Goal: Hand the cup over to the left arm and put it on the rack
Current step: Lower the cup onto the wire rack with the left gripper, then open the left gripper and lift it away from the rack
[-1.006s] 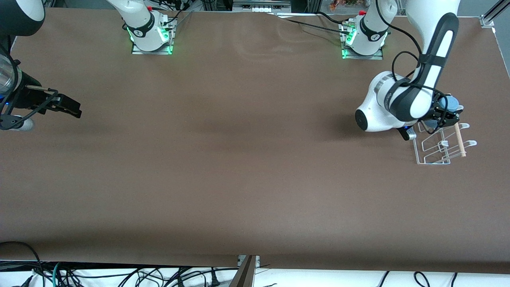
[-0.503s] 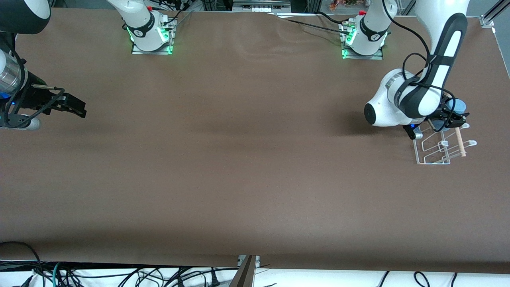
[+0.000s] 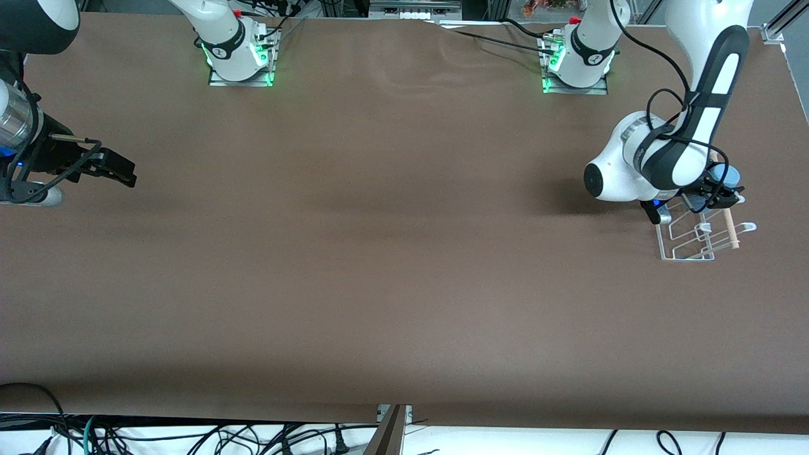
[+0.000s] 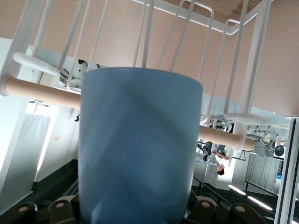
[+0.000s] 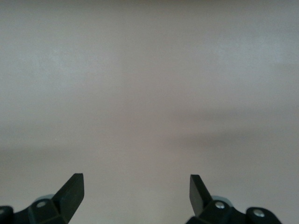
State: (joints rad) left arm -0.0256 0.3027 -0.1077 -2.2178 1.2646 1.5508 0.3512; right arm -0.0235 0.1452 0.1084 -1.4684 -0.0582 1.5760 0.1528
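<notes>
The light-blue cup (image 3: 725,174) is held in my left gripper (image 3: 717,193), which is shut on it over the end of the white wire rack (image 3: 689,243) that lies farther from the front camera. In the left wrist view the cup (image 4: 138,144) fills the middle, with the rack's wires (image 4: 254,60) and its wooden dowel (image 4: 37,92) close past it. I cannot tell whether the cup touches the rack. My right gripper (image 3: 120,172) is open and empty above the table at the right arm's end; its fingers (image 5: 72,189) frame bare table.
The rack stands near the table edge at the left arm's end, with its dowel (image 3: 729,222) across the pegs. The two arm bases (image 3: 240,60) stand along the edge farthest from the front camera. The brown table (image 3: 379,253) is bare between the arms.
My left arm has carried the cup a little toward the left arm's end of the table, lower onto the rack. My right gripper shifted slightly, then held still.
</notes>
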